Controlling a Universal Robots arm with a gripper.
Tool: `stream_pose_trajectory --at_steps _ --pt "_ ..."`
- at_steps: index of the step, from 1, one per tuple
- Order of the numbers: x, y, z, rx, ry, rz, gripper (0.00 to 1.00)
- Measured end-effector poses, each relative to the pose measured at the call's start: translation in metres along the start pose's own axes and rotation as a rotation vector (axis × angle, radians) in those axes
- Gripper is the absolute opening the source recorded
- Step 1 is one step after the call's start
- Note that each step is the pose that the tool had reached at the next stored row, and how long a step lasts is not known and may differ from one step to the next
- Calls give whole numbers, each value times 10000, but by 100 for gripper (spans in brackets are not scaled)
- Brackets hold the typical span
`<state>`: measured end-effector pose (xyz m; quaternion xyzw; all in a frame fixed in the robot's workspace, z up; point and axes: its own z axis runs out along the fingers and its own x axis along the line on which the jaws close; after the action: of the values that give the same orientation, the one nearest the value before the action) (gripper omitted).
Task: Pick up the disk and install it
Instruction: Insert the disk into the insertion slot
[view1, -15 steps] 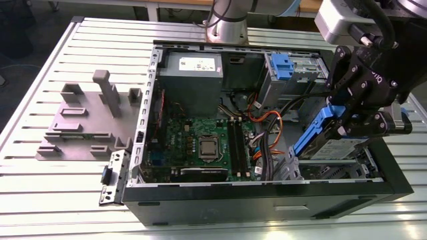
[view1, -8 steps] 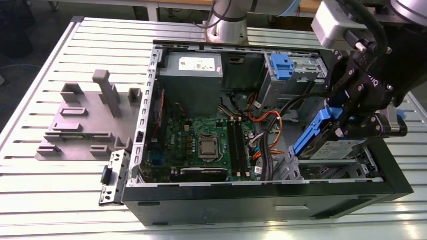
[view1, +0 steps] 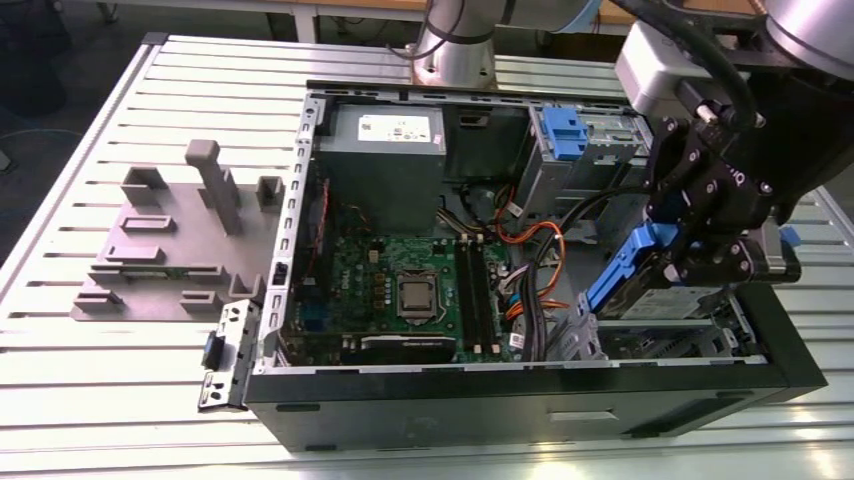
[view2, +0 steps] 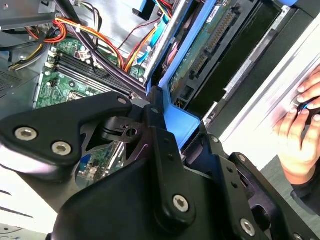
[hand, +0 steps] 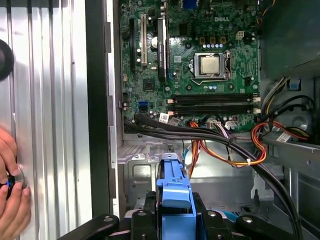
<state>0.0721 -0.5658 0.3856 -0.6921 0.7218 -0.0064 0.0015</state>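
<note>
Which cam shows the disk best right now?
Exterior view: the disk hangs tilted in the gripper over the drive bay. Second wrist view shows its circuit-board side and blue carrier close up; first wrist view, the carrier's blue end.

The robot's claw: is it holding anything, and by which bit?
Yes. The gripper holds the disk, clamped on the end of its blue carrier.

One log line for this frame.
gripper: shut on disk | disk: tilted, at drive bay of open case | hand: at table beside case
</note>
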Motion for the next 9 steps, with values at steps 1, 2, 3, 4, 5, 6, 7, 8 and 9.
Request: stream_pose_trajectory --at_steps 1,2,3,4,5,6,7,8,9 --pt "0 0 14 0 0 0 36" --pt "0 0 25 1 3 0 36" --pt "0 0 37 0 4 0 36" --pt "0 0 48 1 7 0 36" --pt "-1 0 58 1 9 0 36" --pt "-1 1 69 1 11 0 36" --pt "-1 1 81 1 12 0 36" --pt "-1 1 92 1 12 0 36" --pt "-1 1 102 1 15 0 36"
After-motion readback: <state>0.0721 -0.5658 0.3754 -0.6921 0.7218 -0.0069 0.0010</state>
